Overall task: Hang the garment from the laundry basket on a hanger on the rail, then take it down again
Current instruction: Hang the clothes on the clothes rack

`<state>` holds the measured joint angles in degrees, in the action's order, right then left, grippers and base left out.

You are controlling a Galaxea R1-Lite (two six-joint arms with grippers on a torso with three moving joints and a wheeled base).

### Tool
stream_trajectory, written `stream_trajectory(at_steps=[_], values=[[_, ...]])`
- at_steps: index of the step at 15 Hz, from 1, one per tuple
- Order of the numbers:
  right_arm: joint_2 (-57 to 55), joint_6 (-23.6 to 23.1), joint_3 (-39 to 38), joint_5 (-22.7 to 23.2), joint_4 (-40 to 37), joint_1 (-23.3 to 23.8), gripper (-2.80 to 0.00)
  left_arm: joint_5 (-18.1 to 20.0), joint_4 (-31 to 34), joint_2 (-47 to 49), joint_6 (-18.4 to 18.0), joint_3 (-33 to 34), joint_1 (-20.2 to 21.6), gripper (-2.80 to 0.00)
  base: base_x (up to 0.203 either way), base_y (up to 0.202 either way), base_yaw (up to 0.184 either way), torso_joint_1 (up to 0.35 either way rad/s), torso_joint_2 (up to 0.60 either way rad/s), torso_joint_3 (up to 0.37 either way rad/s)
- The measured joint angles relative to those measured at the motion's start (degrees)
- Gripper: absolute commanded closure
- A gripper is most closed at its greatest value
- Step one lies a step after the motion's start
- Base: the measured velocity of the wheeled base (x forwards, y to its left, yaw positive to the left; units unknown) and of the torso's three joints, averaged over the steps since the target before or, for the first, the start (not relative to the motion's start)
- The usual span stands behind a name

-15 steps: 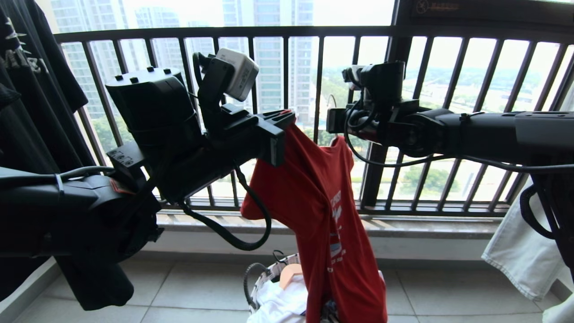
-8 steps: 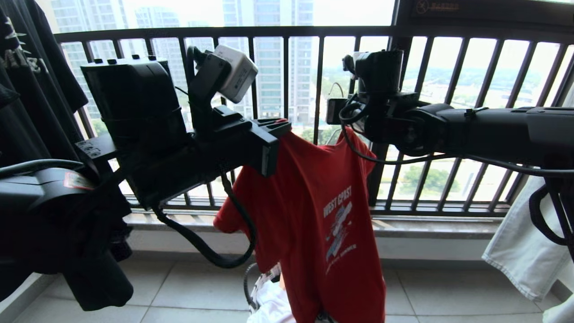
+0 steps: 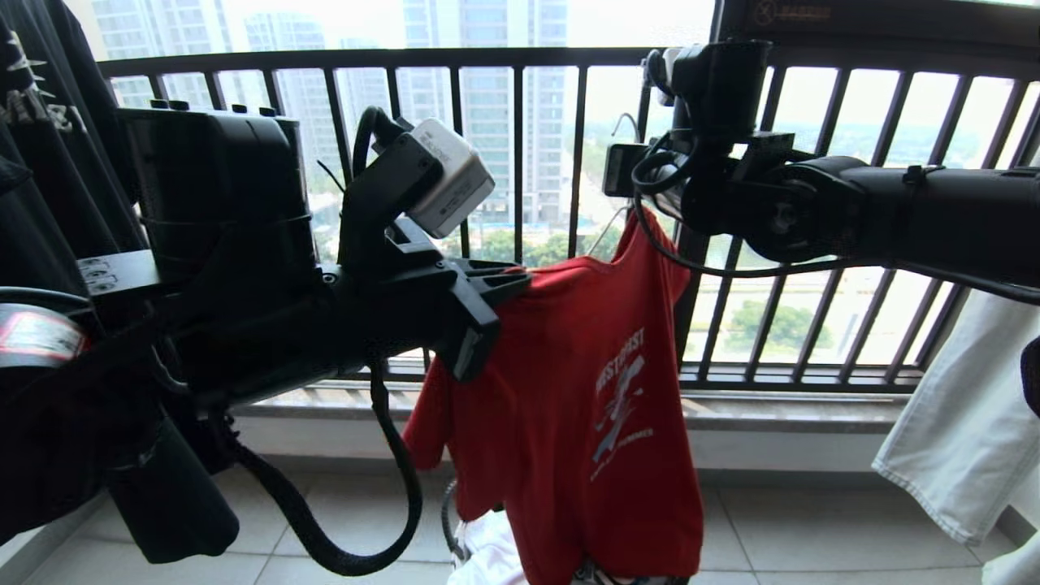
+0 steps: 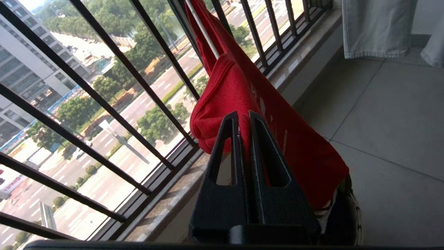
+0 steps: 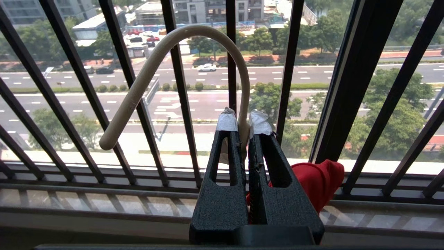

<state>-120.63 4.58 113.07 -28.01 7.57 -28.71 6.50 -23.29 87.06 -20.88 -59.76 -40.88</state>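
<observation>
Head view: my left gripper (image 3: 508, 284) is clamped on the shoulder edge of the red T-shirt (image 3: 585, 406), and my right gripper (image 3: 619, 166) holds the neck of the pale wire hanger (image 3: 624, 126) above the collar. The shirt hangs between the two, its long axis vertical, with its hem over the laundry basket (image 3: 455, 532) on the floor; behind it stands the black window railing (image 3: 520, 57). The rail is not visible. Left wrist view: my closed fingers (image 4: 239, 139) pinch red cloth, which runs away from me along the hanger's white arm (image 4: 204, 31). Right wrist view: my taped fingertips (image 5: 227, 121) grip the wire directly below the hook (image 5: 166, 41), which rises upright and curls over. Judgement: the right arm is nearer the hook and must carry it to the rail.
</observation>
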Motion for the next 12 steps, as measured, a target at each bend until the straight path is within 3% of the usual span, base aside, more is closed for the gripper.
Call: stream_trajectory(at_steps=[1, 2, 3, 8, 12], values=[[0.28, 0.04, 0.00, 0.00, 0.00, 0.00, 0.00, 0.00, 1.37, -0.61, -0.21, -0.18, -0.95, 0.00, 0.000, 0.000, 0.000, 0.000, 0.00, 0.000], [0.50, 0.12, -0.02, -0.01, 0.00, 0.00, 0.00, -0.02, 1.58, -1.00, -0.86, -0.19, -1.74, -0.63, 0.000, 0.000, 0.000, 0.000, 0.00, 0.000], [0.65, 0.18, -0.02, 0.01, -0.02, -0.09, 0.00, -0.05, 1.51, -1.25, -1.71, -0.19, -2.62, -2.80, 0.000, 0.000, 0.000, 0.000, 0.00, 0.000], [1.08, 0.43, -0.09, -0.27, -0.11, -0.12, 0.00, -0.22, 1.60, -1.28, -2.84, -0.74, -4.15, -2.80, 0.000, 0.000, 0.000, 0.000, 0.00, 0.000], [1.39, 1.76, -0.39, -0.45, -0.33, -0.23, 0.00, -0.50, 1.25, -0.43, -2.95, -0.92, -2.80, -2.80, 0.000, 0.000, 0.000, 0.000, 0.00, 0.000]])
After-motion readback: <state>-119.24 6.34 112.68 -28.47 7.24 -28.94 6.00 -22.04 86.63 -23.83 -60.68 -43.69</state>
